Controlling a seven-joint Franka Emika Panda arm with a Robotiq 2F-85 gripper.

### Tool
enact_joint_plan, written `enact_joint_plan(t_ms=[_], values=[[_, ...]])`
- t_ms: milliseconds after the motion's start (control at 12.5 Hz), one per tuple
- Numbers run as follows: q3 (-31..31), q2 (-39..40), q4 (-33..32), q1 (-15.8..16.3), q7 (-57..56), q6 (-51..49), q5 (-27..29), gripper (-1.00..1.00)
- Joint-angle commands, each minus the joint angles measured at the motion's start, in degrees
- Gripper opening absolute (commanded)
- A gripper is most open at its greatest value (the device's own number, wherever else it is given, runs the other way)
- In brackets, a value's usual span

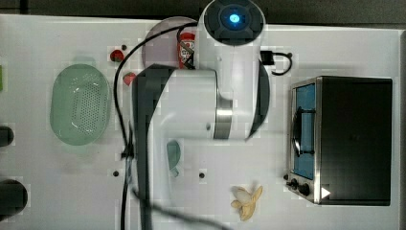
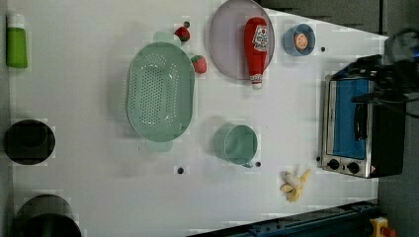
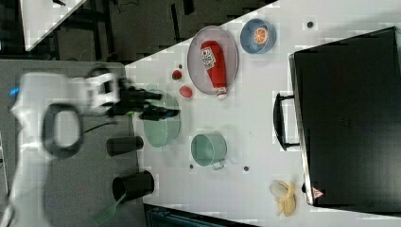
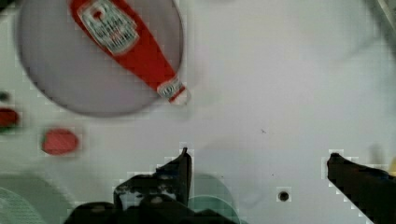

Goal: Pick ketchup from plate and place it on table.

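One ketchup point(image 2: 256, 49) is seen lying on the single plate point(image 2: 227, 44), its cap past the rim over the worktop point(image 2: 89, 89). Two strawberries point(image 2: 199, 64), one basket point(image 2: 159, 92), one cup point(image 2: 239, 144) and one banana point(image 2: 294, 185) are counted. The gripper point(image 4: 257, 161) is held wide apart, empty, above the worktop.

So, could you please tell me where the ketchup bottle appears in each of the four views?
Top view: ketchup near the top edge, partly behind the arm, on the plate.
Left view: ketchup at top centre, lying on the plate's right side, cap over the rim.
Right view: ketchup at top centre.
Wrist view: ketchup at the upper left.
Shared landmark: the plate.
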Motion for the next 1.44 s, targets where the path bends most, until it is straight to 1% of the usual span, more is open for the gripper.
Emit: enact_joint_plan(t_ms=[80,320,560,720,1120,1440], values=[[1.8,3.1,-1.2,0.8,-13.2,4.2,0.4,1.00],[1.8,8.0,-1.2,1.4,-21.2,10.2,0.3,1.00],[1.8,12.7,-1.0,2.1,-22.2,14.7,-0.2,1.00],[1.8,16.2,0.2,2.7,-22.4,18.2,-0.4,1.00],[1.8,26.2,7.6,3.8,-22.6,24.4,-4.6,1.00],[1.8,33.3,14.3,4.1,-22.6,28.7,-5.8,1.00]])
